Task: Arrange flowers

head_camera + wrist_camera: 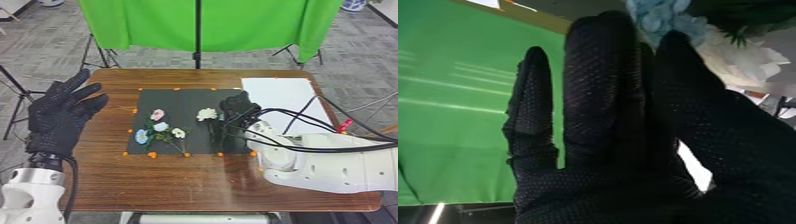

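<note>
Right hand [238, 107]: over the dark mat [178, 97], at about 2 o'clock from its centre, just beside the loose white flower [206, 114]. Fingers straight, thumb close alongside; no stem visible between them, but I read it as closed, likely gripping. Left hand [58, 117] is off the mat at 9 o'clock, fingers loose and apart, holding nothing.

Flowers: loose white bloom near mat centre, toward 1 o'clock, with greenery trailing to 6. Main group sits on the 7-to-10 side: pink flower [157, 114] at 10, blue flower [141, 136] at 8, two pale flowers [161, 126] between the blue and the loose one. White sheet [274, 90] is at 2-3 o'clock, past the right hand.

Step in hand, my read: placing or adjusting the loose white flower against the group. To do it well:
- Work on the stem, below the bloom; don't press petals.
- If it needs to shift, pinch lightly, slide low toward 9, keep the bloom pointing to 12.
- Bring its stem foot in toward the others' feet, near 6, so the set fans from one base.
- Back out toward 3, thumb clear first.

Risks: glove fabric snagging leaves, or the arm's cables [306, 116] dragging over stems. Can't judge contact with the bloom from here.
</note>
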Tool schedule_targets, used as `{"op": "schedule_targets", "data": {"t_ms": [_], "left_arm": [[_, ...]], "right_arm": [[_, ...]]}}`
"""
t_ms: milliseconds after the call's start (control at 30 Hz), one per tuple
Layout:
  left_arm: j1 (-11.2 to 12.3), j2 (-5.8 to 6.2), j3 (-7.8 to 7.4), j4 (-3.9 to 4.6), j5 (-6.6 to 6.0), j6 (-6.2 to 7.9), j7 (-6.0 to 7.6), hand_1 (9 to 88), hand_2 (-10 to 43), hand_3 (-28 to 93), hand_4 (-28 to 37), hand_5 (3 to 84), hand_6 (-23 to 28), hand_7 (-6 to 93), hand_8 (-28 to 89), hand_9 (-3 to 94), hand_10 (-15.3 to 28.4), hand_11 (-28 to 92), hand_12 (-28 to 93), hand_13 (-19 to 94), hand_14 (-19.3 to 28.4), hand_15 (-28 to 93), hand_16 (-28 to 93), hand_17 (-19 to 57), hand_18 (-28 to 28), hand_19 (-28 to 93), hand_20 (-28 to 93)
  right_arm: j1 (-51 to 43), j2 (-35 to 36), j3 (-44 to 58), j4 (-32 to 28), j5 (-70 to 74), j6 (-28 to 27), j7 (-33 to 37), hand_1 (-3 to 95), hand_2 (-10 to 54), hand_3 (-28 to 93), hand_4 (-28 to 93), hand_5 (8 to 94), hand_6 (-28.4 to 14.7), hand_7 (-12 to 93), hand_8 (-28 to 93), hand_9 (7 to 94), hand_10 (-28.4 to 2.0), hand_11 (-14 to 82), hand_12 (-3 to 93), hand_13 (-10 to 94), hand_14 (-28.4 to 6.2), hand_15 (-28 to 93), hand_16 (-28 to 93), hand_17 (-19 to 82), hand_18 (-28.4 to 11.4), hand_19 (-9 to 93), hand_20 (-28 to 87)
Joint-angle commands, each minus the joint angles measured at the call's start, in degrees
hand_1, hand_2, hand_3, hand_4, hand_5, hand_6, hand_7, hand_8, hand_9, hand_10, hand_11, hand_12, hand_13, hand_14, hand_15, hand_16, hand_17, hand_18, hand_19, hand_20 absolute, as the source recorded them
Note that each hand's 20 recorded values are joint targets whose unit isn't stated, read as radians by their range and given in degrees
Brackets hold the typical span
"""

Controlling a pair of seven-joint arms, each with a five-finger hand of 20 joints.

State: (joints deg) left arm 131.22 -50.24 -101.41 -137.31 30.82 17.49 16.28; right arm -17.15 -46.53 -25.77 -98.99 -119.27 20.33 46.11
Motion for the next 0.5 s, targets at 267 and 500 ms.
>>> {"op": "schedule_targets", "data": {"t_ms": [267,500], "left_arm": [[3.4,0.18,-0.85,0.15,-1.17,1.37,1.73,20.5,10.4,75,-28.3,36.3,10.3,12.7,-8,30.6,20.3,29,11,26,28.4,63,-13,-5.7,26.9,67,17],[5.1,-0.69,-1.84,0.89,-1.62,1.77,2.47,19.6,9.9,75,-28.3,36.0,10.1,12.6,-8,30.2,20.2,29,11,25,28.4,62,-13,-6.3,27.0,65,16]], "right_arm": [[0.7,2.3,1.3,-3.7,0.8,-0.8,0.7,36.4,-9.5,86,-27,54.6,-1.9,19,-14,67.0,-13.4,28.5,15.9,68,-8.2,65,16,27,-20.2,85,18],[-8.4,8.4,15.4,-8.0,2.7,1.8,-1.0,30.6,-5.5,86,-25,53.2,-2.4,19,-14,63.1,-14.8,25.5,15.0,64,-10.2,64,13,25,-20.4,80,17]]}}
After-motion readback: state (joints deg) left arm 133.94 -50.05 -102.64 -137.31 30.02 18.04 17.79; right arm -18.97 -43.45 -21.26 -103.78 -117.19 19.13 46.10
